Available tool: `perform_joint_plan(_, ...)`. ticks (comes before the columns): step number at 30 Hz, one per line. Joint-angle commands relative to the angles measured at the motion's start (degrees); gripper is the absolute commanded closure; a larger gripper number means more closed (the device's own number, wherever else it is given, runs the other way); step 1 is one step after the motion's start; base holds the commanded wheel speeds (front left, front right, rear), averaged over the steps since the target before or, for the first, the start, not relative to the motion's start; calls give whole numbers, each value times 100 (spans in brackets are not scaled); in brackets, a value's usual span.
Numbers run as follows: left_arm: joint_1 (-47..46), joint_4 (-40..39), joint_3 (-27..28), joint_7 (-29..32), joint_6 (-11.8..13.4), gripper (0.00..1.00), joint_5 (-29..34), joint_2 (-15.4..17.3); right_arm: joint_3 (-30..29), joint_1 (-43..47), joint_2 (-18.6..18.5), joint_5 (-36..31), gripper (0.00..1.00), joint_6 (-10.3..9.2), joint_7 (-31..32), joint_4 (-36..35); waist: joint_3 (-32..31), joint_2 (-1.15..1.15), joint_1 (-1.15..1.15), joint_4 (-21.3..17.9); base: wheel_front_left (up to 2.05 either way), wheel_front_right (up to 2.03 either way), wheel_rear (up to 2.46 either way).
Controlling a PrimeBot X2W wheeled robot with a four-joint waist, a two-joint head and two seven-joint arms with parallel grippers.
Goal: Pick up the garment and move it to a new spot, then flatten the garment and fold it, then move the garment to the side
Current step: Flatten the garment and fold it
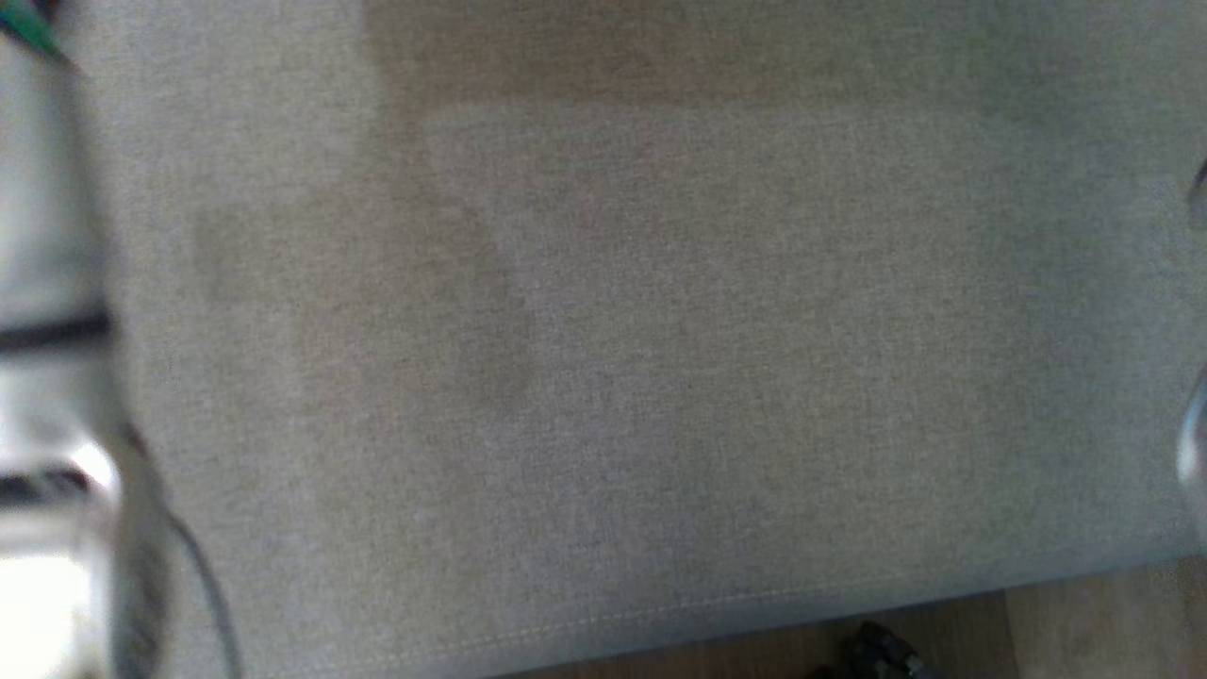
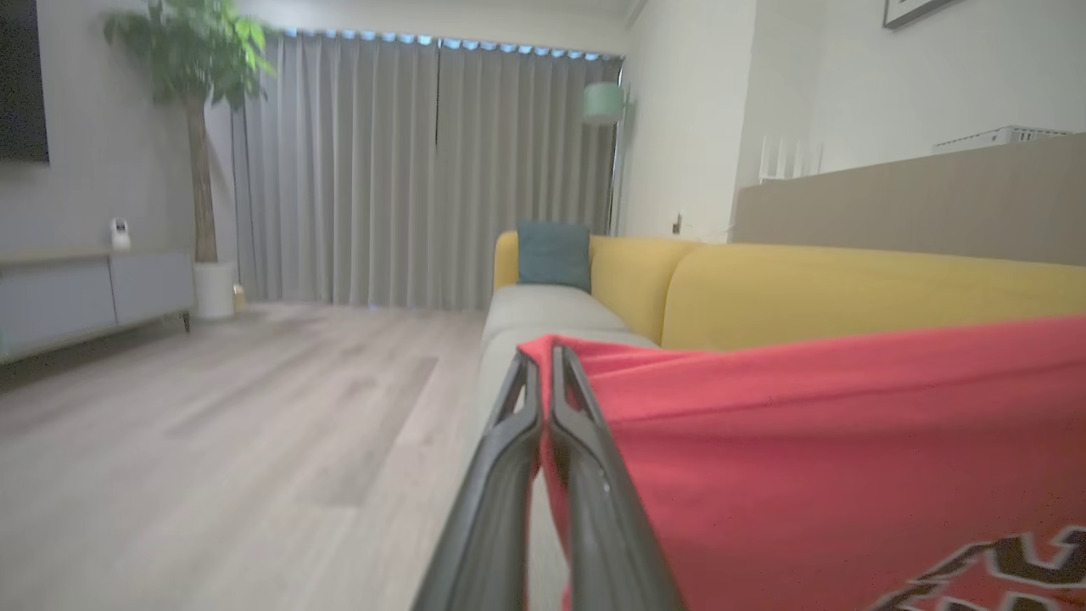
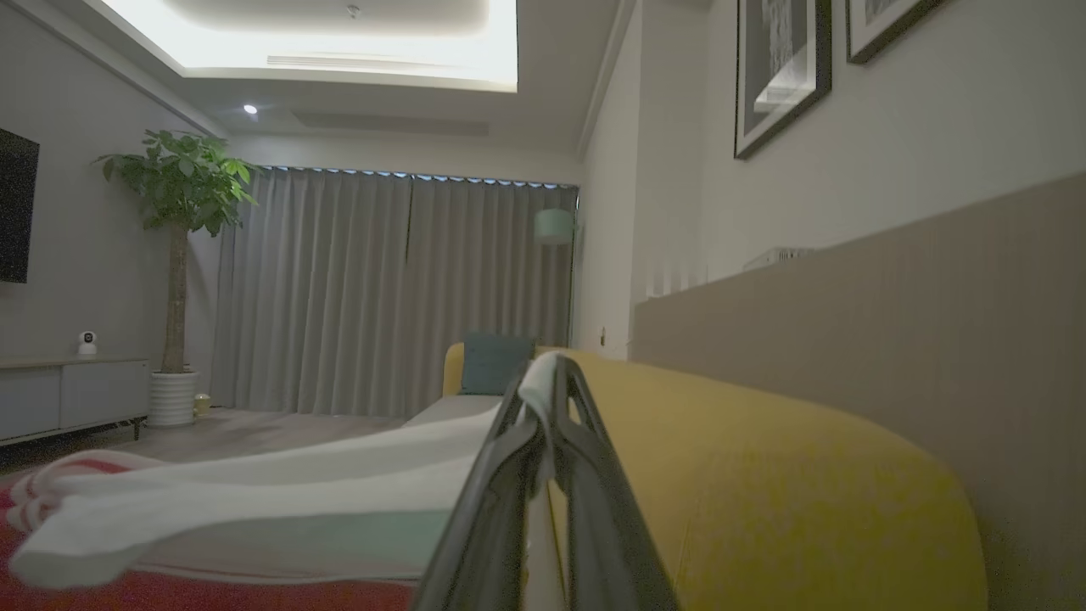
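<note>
The garment is red with a black and white print at its lower edge, and hangs stretched to the right in the left wrist view. My left gripper is shut on its top corner. In the right wrist view the garment shows a white sleeve that runs off to the left. My right gripper is shut on the white end of that sleeve. A pale forearm stands blurred at the left edge of the head view.
The grey sofa seat lies below, its front seam near the wooden floor. A yellow backrest runs along the right, with a teal cushion at the far end. A potted plant and a low cabinet stand across open floor.
</note>
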Motion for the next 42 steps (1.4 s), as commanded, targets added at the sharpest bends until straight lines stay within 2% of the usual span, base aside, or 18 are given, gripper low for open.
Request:
perform_joint_plan(1,587,-284,239,-21,16,100,-127,5,-64,625,-11,282,100,-5,-10,-462,-98,0,-1,39,0,0,0)
perform_joint_plan(2,904,-355,321,-21,20,100,-183,-98,-7,989,-27,360,100,-5,-10,-585,-154,0,-1,39,0,0,0)
perform_joint_plan(3,904,-355,321,-21,20,100,-183,-98,-7,989,-27,360,100,-5,-10,-585,-154,0,-1,39,0,0,0)
perform_joint_plan(9,2736,-640,687,-22,-50,100,-299,-567,221,2905,52,1015,100,-5,-10,-991,-554,0,-1,-37,0,0,0)
perform_joint_plan(14,3931,-801,812,-22,-138,100,-362,-772,567,4011,81,1342,100,-5,-10,-1127,-955,0,-1,-95,0,0,0)
perform_joint_plan(20,4957,-871,726,-22,-132,100,-475,-825,871,5105,125,1573,100,-5,-10,-1159,-1490,0,-1,-81,0,0,0)
perform_joint_plan(27,5846,-992,468,-22,105,100,-862,-829,1023,6125,83,1792,100,-5,114,-1145,-2051,0,-1,-119,0,0,0)
perform_joint_plan(34,6670,-1133,450,-22,182,100,-890,-829,1160,6925,43,1913,100,-5,432,-1378,-2483,0,-1,-246,0,0,0)
perform_joint_plan(42,7269,-1326,284,-23,253,100,-987,-830,863,7609,55,2029,100,-5,740,-1923,-2574,0,-1,-153,0,0,0)
